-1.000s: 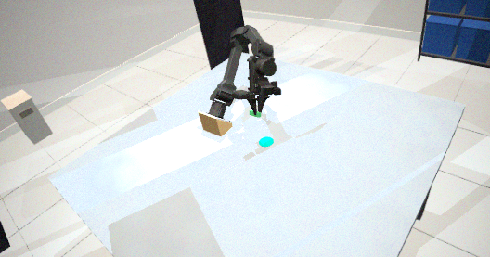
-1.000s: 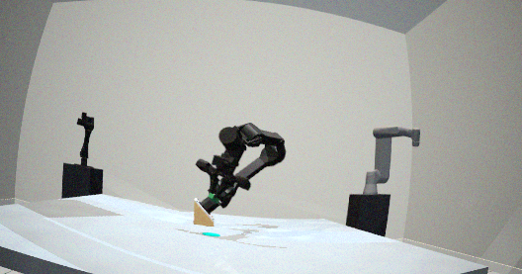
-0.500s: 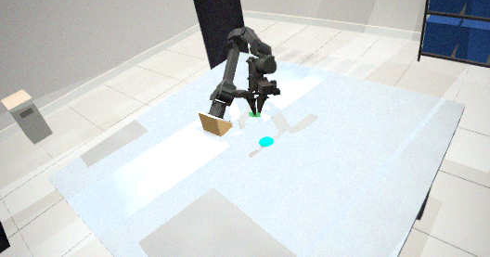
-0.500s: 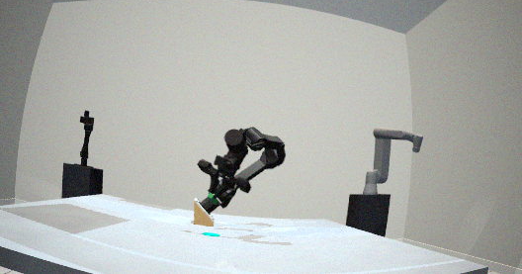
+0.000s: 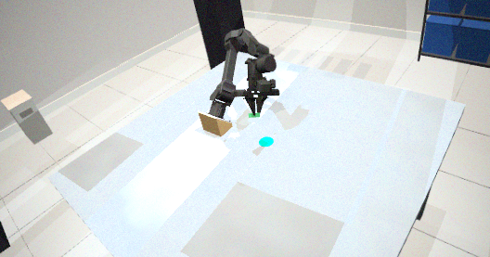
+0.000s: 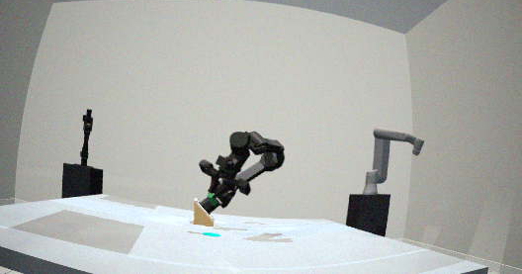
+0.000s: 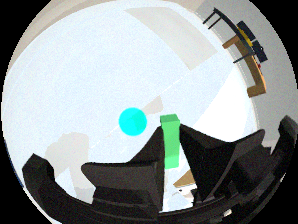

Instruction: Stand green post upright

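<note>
The green post [image 5: 253, 115] [image 6: 211, 196] [image 7: 171, 148] is held between the fingertips of my gripper [image 5: 255, 113] [image 7: 171, 131], which is shut on it. The post is up off the table. It shows as a short, roughly level strip in the top view, and its long side and one end face show in the wrist view; its exact tilt is hard to tell. The fingers hide part of it. The cyan circle [image 5: 266, 141] [image 6: 211, 234] [image 7: 132, 121] lies flat on the table, in front of the gripper in the top view and left of the post in the wrist view.
A wooden wedge [image 5: 215, 124] [image 6: 203, 218] stands at the arm's base, left of the gripper in the top view. Grey shadow patches lie on the pale table [image 5: 302, 166]. Black pedestals [image 5: 222, 27] [image 6: 368, 213] stand beyond the table.
</note>
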`<action>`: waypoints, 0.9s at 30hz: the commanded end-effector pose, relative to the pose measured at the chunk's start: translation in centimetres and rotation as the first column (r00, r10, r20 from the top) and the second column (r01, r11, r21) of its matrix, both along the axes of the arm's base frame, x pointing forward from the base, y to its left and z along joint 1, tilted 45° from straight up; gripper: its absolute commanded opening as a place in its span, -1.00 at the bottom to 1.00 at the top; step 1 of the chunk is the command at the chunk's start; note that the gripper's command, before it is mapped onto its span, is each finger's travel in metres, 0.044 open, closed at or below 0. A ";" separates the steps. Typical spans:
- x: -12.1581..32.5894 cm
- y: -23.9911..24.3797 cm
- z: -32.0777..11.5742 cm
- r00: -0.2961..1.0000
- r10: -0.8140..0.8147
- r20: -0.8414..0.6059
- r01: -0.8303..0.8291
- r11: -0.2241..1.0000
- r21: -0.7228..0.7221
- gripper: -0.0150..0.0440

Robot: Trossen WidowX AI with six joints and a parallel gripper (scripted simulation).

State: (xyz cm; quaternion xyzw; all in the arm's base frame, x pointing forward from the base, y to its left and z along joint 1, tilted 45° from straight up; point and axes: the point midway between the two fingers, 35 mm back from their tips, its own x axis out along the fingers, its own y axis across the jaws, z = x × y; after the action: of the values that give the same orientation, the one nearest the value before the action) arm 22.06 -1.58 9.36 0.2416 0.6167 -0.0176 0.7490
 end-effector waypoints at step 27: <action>-0.4 0.0 -0.2 0.986 -0.087 0.142 0.100 0.991 -0.086 -0.42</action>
State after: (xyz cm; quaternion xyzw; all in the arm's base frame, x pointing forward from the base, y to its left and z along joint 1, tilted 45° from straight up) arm 21.71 -1.52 9.22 0.2351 0.5554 -0.0593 0.7955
